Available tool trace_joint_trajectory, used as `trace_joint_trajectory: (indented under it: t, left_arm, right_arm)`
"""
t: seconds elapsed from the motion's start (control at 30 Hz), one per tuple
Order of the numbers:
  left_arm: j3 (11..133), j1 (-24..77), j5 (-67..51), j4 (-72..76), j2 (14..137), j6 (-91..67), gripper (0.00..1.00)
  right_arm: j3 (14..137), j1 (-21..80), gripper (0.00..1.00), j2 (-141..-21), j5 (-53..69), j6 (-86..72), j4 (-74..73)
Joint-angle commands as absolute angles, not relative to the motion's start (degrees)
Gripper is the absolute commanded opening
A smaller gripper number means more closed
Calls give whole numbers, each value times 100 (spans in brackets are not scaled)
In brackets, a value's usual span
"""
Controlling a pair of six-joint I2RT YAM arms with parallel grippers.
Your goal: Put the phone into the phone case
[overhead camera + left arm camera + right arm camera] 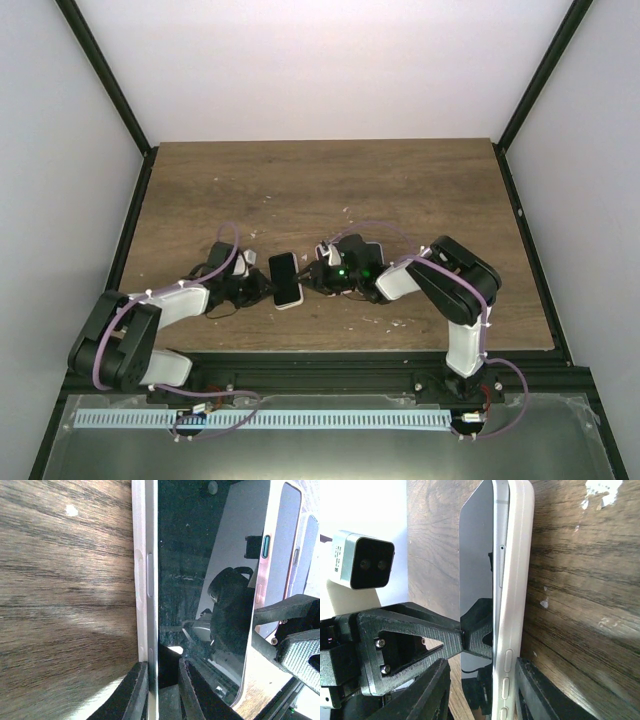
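Note:
The phone point(285, 275), black screen up, sits between the two grippers at the table's near middle, in the white phone case point(288, 305). In the left wrist view my left gripper point(164, 664) is shut on the phone point(200, 555) and the case point(138, 555), one finger behind the case and one on the screen. The right wrist view shows my right gripper point(481, 662) part open around the case point(520, 555) and the phone point(476, 555). The phone's silver edge stands a little proud of the case at the far end. The left gripper's finger point(445, 640) touches the screen.
A second flat pale-rimmed device point(372, 248) lies just behind the right wrist, also seen in the left wrist view point(287, 540). The wooden table point(320, 190) carries small white flecks. Black frame rails run along its sides and near edge.

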State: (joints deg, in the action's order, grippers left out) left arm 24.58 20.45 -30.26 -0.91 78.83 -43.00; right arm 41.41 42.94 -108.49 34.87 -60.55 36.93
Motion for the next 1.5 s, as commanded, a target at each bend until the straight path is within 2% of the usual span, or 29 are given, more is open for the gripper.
trace_joint_trajectory:
  t: [0.0, 0.13, 0.27, 0.4, 0.53, 0.67, 0.77, 0.97, 1.07, 1.13, 1.23, 1.37, 1.47]
  left_arm:
    - [2297, 2089, -3261, -404, 7883, -4104, 18]
    - [2311, 2083, -3324, -363, 7842, -4100, 17]
    - [2324, 2083, -3334, -359, 7877, -4086, 16]
    - [2294, 2075, -3318, -358, 7962, -4074, 15]
    - [2327, 2062, -3019, -631, 7819, -3938, 24]
    - [2384, 2039, -2932, -860, 7682, -3882, 24]
    - [2363, 2041, -2951, -843, 7651, -3896, 24]
    - [2237, 2035, -3086, -674, 7742, -3978, 12]
    - [2144, 2030, -3267, -493, 7720, -4091, 12]
    - [2048, 2023, -3628, -115, 7744, -4271, 14]
    - [2044, 2023, -3728, -3, 7768, -4385, 28]
    - [2094, 2014, -3650, -132, 7760, -4352, 35]
    - [2092, 2013, -3641, -96, 7772, -4350, 31]
  right_arm:
    - [4399, 4553, 36, -10877, 4140, -6018, 4165]
    - [4486, 4553, 35, -10990, 4148, -5974, 4041]
    - [4558, 4585, 29, -11102, 4343, -5995, 4198]
    - [4580, 4613, 29, -11059, 4421, -5935, 4319]
    - [4533, 4614, 32, -10944, 4351, -5834, 4275]
    - [4495, 4610, 33, -10916, 4299, -5878, 4289]
    - [4508, 4614, 33, -10960, 4313, -5916, 4333]
    - [4394, 4614, 33, -10951, 4355, -6036, 4703]
    - [4400, 4614, 33, -10909, 4311, -6021, 4683]
    - [4420, 4613, 33, -10917, 4330, -6047, 4725]
    - [4426, 4614, 33, -10930, 4350, -6134, 4849]
    - [4493, 4614, 33, -10976, 4384, -6169, 4844]
    - [4585, 4614, 33, -11025, 4337, -6126, 4608]
